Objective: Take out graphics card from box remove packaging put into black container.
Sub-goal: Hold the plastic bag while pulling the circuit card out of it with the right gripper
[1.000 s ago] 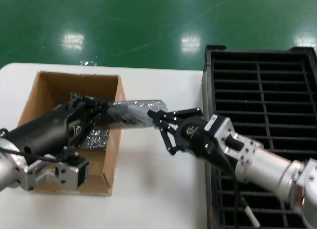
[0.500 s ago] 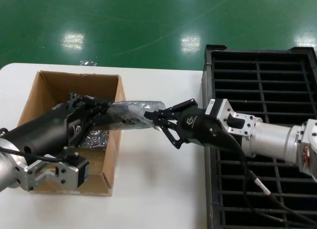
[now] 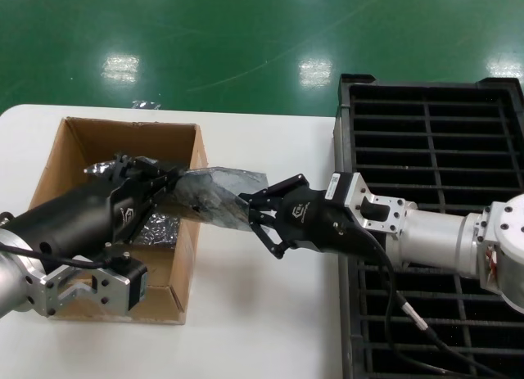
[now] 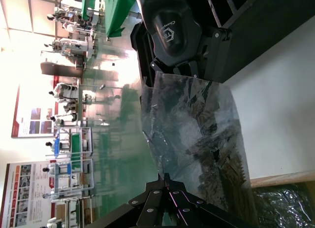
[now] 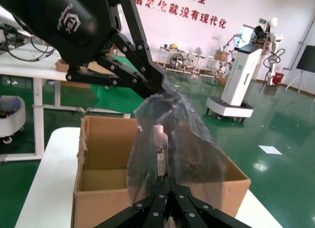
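Observation:
The graphics card is inside its packaging (image 3: 214, 196), a shiny grey bag stretched in the air between both grippers, beside the box's right wall. Its silver end bracket (image 5: 160, 158) shows through the film. My left gripper (image 3: 175, 185) is shut on the bag's end over the box (image 3: 72, 146). My right gripper (image 3: 252, 213) is shut at the other end, fingertips meeting right at the bracket with film draped around them. In the left wrist view the bag (image 4: 197, 134) runs from my left gripper (image 4: 165, 177) to the right gripper (image 4: 173, 65). The black container (image 3: 426, 125) lies at the right.
More shiny bags (image 3: 155, 228) lie in the bottom of the box. The right arm reaches across the black container's left edge. White table (image 3: 262, 313) lies bare between the box and the container.
The right gripper moved left and down while holding the bag's right end. That end dropped lower, so the bag now slopes down toward the right. The left gripper stayed put.

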You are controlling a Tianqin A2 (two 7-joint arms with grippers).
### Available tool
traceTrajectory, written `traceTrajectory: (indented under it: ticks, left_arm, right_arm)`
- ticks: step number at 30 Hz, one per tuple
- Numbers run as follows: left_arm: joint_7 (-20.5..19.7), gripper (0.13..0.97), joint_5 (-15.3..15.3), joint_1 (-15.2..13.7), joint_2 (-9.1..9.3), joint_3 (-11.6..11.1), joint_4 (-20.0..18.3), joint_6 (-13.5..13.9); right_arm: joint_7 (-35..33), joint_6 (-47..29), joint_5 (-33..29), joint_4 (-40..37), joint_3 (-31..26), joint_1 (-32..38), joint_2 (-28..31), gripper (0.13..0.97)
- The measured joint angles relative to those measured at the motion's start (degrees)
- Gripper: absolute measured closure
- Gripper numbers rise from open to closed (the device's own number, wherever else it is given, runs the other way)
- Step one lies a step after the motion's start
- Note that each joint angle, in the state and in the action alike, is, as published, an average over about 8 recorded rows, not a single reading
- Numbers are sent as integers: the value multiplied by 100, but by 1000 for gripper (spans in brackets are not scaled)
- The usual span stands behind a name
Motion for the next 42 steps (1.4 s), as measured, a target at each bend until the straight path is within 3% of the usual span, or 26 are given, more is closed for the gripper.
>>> traceTrajectory:
  ticks: [12, 20, 30, 38, 42]
  left_arm:
    - [0, 958, 0, 0, 0, 0, 0, 0]
    - [0, 958, 0, 0, 0, 0, 0, 0]
    - [0, 958, 0, 0, 0, 0, 0, 0]
    - [0, 958, 0, 0, 0, 0, 0, 0]
    - [0, 958, 0, 0, 0, 0, 0, 0]
  right_arm:
    - [101, -299, -387, 171, 380, -239, -135, 926]
    - [161, -299, -574, 207, 578, -379, -245, 824]
    - [127, -169, -679, -17, 834, -384, -533, 824]
    - [190, -194, -740, -47, 952, -410, -616, 460]
    - [277, -231, -760, 29, 992, -456, -596, 474]
